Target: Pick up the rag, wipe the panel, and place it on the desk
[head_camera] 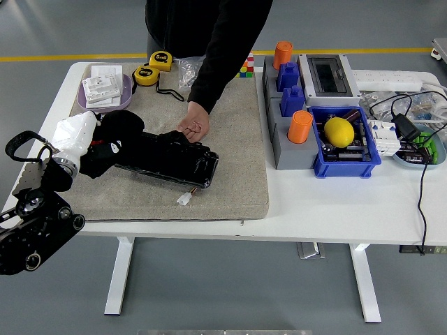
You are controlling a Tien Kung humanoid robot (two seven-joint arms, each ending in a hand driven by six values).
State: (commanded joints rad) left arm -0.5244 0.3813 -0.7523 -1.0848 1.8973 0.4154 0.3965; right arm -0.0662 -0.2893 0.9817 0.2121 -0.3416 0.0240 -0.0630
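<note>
A glossy black panel lies on the grey felt mat, a small white plug trailing from its near edge. My left hand, white at the wrist, sits over the panel's left end and is shut on a dark rag that bunches under it against the panel's left edge. The black left arm comes in from the lower left. A person's hand rests curled on the panel's far edge, holding it in place.
Behind my hand stand a lilac tray of white parts and two yellow tape measures. At the right are grey holders with blue and orange pieces, a blue bin with a yellow ball, and cables.
</note>
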